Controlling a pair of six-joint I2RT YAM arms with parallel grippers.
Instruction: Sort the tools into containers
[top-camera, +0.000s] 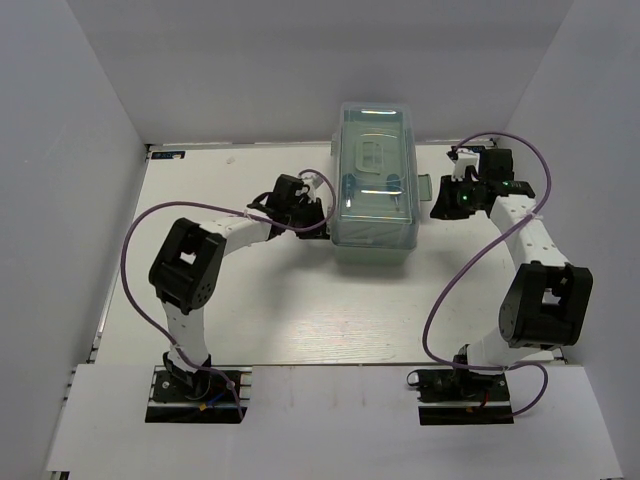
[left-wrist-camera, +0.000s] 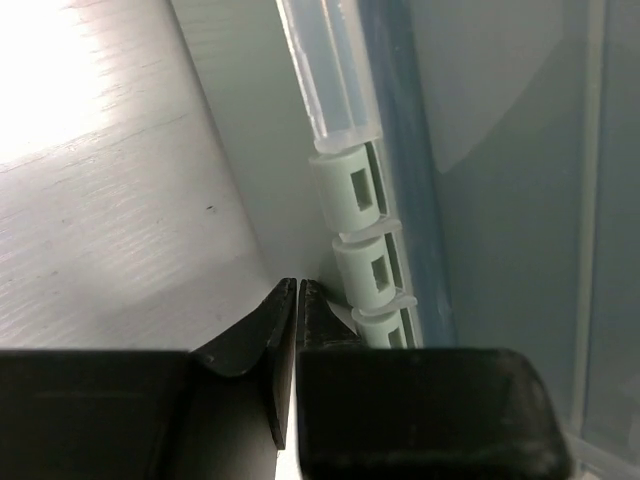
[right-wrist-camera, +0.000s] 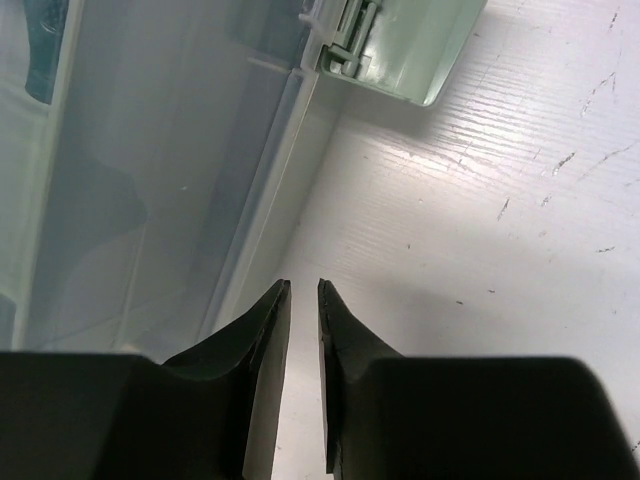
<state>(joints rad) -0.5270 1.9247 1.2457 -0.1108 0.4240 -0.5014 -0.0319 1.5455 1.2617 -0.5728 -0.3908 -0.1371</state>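
Top view: closed toolbox (top-camera: 375, 185) toward 12 o'clock on the table (top-camera: 300, 320). Left gripper (top-camera: 316, 208) at its 9 o'clock side, right gripper (top-camera: 441, 205) near its 3 o'clock side.

Left wrist: left gripper (left-wrist-camera: 298, 288) pressed together, nothing seen pinched. Toolbox (left-wrist-camera: 500, 200) at 1 o'clock, hinge (left-wrist-camera: 360, 195) just beside the tips (touching or not, cannot tell).

Right wrist: right gripper (right-wrist-camera: 303, 287) slightly spread, nothing between. Toolbox (right-wrist-camera: 150, 150) at 11 o'clock, tips near its base edge. Mint tab (right-wrist-camera: 410, 55) at 1 o'clock.
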